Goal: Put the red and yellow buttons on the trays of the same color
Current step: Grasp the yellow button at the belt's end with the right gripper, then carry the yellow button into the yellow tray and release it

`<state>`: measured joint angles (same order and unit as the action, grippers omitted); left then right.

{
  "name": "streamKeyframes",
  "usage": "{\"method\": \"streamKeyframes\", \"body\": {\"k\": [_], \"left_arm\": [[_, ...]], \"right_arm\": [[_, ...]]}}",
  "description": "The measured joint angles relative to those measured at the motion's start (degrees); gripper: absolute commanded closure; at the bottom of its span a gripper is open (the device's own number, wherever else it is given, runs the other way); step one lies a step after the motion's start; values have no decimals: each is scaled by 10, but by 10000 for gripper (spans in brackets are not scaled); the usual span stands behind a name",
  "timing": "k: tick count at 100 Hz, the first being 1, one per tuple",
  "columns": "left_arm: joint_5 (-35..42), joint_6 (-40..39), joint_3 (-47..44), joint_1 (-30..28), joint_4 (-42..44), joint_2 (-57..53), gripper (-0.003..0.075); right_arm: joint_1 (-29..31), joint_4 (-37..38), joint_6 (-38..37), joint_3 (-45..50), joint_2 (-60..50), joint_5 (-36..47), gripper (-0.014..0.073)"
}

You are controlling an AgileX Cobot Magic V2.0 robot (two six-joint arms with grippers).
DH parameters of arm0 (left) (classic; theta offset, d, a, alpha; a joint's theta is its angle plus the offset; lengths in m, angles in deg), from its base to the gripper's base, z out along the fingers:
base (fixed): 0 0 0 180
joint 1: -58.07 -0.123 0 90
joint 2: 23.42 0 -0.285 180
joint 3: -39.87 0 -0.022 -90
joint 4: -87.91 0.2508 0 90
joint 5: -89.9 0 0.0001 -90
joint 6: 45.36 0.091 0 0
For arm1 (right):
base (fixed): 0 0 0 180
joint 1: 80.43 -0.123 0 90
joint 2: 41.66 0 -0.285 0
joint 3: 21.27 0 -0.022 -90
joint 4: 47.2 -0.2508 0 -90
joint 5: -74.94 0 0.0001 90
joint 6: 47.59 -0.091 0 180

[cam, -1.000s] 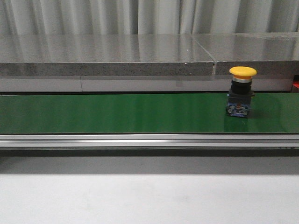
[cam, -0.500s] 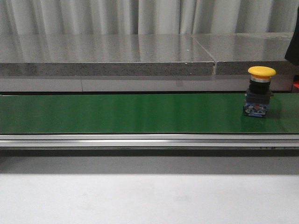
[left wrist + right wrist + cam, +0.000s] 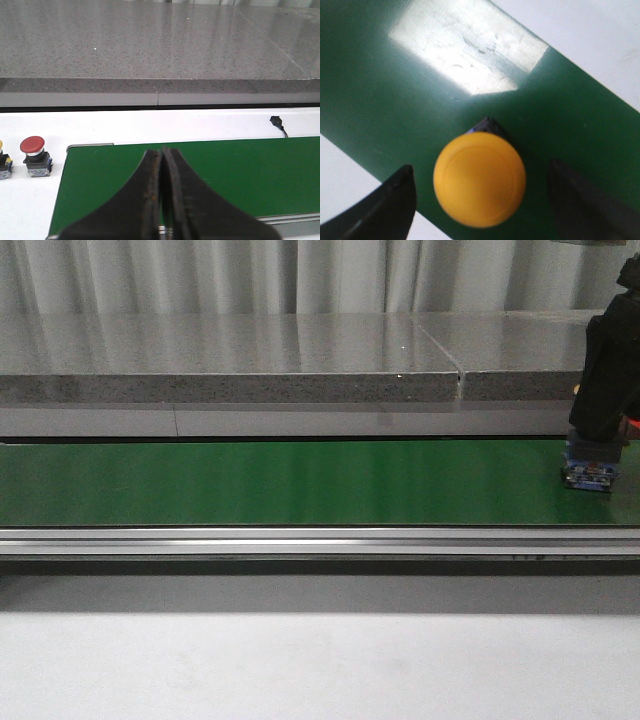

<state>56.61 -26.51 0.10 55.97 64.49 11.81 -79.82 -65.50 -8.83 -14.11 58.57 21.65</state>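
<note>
**A:** Where do we stand with the yellow button point(image 3: 479, 186)?

**B:** In our right wrist view its round yellow cap fills the lower middle of the frame, seen from straight above, with a dark corner of its base showing at the cap's upper edge. It sits on the green belt point(image 3: 300, 483). In the front view we see only its blue-and-dark base point(image 3: 589, 472) at the far right edge of the frame; the cap is hidden behind our right gripper point(image 3: 480, 200).

**A:** And that claw?

**B:** Its jaws are spread wide. One dark finger point(image 3: 385, 210) shows at the lower left of the wrist frame and the other at the lower right, with the cap between them and touching neither. In the front view the gripper is a black mass at the upper right, directly over the base.

**A:** Our left side?

**B:** The left gripper point(image 3: 162, 190) has its two fingers pressed together with nothing between them, at the bottom centre of its wrist frame, over the belt's end.

**A:** Anything else we can see there?

**B:** A red button point(image 3: 34, 156) stands upright on the white table point(image 3: 150, 125) at the left of that frame, just beside the belt's edge. At the very left edge a second button's base is cut off, with a sliver of yellow; we cannot tell more. A small black connector point(image 3: 276, 121) lies on the white surface at the right. Behind everything runs a grey stone-like ledge point(image 3: 230, 360).
</note>
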Motion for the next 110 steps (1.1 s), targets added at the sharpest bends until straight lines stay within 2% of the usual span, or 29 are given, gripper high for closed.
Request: {"method": "streamKeyframes", "body": {"k": [18,25,47,58,73,87,110], "left_arm": [[0,0,0,0,0,0,739],[0,0,0,0,0,0,739],[0,0,0,0,0,0,739],[0,0,0,0,0,0,739],[0,0,0,0,0,0,739],[0,0,0,0,0,0,739],[0,0,0,0,0,0,739]], "right_arm": [[0,0,0,0,1,15,336],[0,0,1,0,1,17,375],[0,0,-17,0,-3,18,378],[0,18,-58,0,-26,12,378],[18,79,-132,0,-73,-14,378],[71,119,-203,0,-117,-41,378],[197,129,-279,5,-178,-54,378]]}}
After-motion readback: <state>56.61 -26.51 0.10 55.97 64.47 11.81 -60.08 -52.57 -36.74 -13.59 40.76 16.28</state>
